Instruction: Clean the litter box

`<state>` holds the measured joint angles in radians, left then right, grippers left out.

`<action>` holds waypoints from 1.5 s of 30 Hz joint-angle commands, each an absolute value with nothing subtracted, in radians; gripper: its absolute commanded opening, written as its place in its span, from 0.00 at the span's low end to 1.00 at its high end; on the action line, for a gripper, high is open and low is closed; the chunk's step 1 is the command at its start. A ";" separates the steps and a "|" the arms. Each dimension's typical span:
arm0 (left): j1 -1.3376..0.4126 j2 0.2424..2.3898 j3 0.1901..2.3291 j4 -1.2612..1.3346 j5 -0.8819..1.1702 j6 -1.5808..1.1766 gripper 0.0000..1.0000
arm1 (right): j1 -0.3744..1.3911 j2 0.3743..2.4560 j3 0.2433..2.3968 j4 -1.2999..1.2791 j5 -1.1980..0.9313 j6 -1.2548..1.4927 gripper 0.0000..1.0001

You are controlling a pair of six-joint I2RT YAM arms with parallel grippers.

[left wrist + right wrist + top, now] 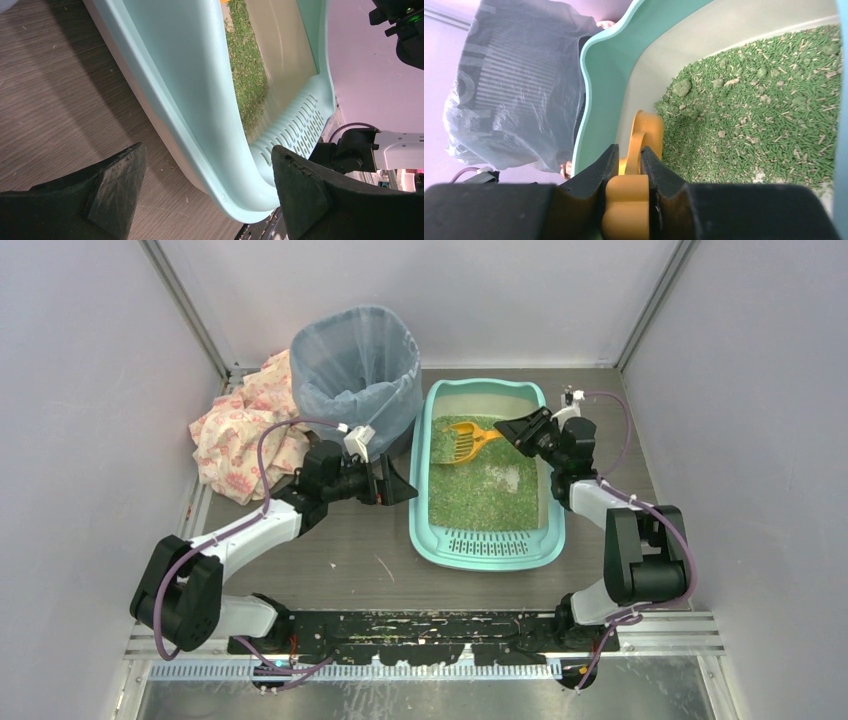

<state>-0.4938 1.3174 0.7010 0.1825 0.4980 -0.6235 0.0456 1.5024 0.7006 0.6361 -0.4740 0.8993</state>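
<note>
We see the litter box just right of centre in the top view, flat on the desk, its long sides running up and down the frame. Its slotted grate is at the lower end, nearest the arm bases. Green litter covers nearly the whole floor; the inner wall at the upper end shows bare pale plastic. The right wrist view shows a few rounded clumps at the litter's edge.

An orange scoop sits in the upper left part of the box, slotted head toward the left wall, handle pointing right. The right tool reaches in over the right rim and is closed narrow on that handle, one finger on each side. Whether the head touches the litter we cannot tell.

The left tool is just outside the box's left wall, about halfway along, pointing at it. Its jaws stand wide apart and hold nothing; in its wrist view the box's rim shows in the gap, and we cannot tell whether a finger touches it.

Up and left of the box stands a round blue-grey bin lined with a translucent bag, near the box's upper left corner. Left of the bin a crumpled floral cloth lies on the desk.
</note>
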 commanded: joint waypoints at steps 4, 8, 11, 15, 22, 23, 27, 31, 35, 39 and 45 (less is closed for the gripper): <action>-0.496 1.290 0.729 0.219 0.500 -0.615 0.94 | 0.014 1.429 0.691 0.690 -0.507 0.912 0.01; -0.495 1.290 0.728 0.221 0.502 -0.617 0.94 | -0.032 1.436 0.669 0.747 -0.539 0.958 0.01; -0.495 1.287 0.727 0.221 0.501 -0.617 0.94 | -0.062 1.446 0.647 0.825 -0.575 1.026 0.01; -0.495 1.285 0.727 0.221 0.501 -0.618 0.94 | -0.104 1.452 0.624 0.919 -0.615 1.091 0.01; -0.495 1.280 0.726 0.219 0.500 -0.617 0.94 | -0.200 1.459 0.557 1.130 -0.685 1.247 0.01; -0.496 1.281 0.726 0.219 0.501 -0.617 0.94 | -0.215 1.465 0.548 1.172 -0.694 1.279 0.01; -0.495 1.280 0.726 0.220 0.503 -0.618 0.94 | -0.271 1.525 0.519 1.406 -0.719 1.439 0.01; -0.495 1.279 0.726 0.219 0.502 -0.617 0.94 | -0.298 1.531 0.504 1.418 -0.719 1.455 0.01; -0.495 1.287 0.728 0.225 0.506 -0.620 0.94 | -0.300 1.531 0.496 1.427 -0.725 1.456 0.01; -0.495 1.281 0.726 0.223 0.504 -0.620 0.94 | -0.331 1.526 0.494 1.406 -0.720 1.455 0.01; -0.495 1.291 0.729 0.229 0.509 -0.624 0.94 | -0.288 1.543 0.485 1.416 -0.717 1.444 0.01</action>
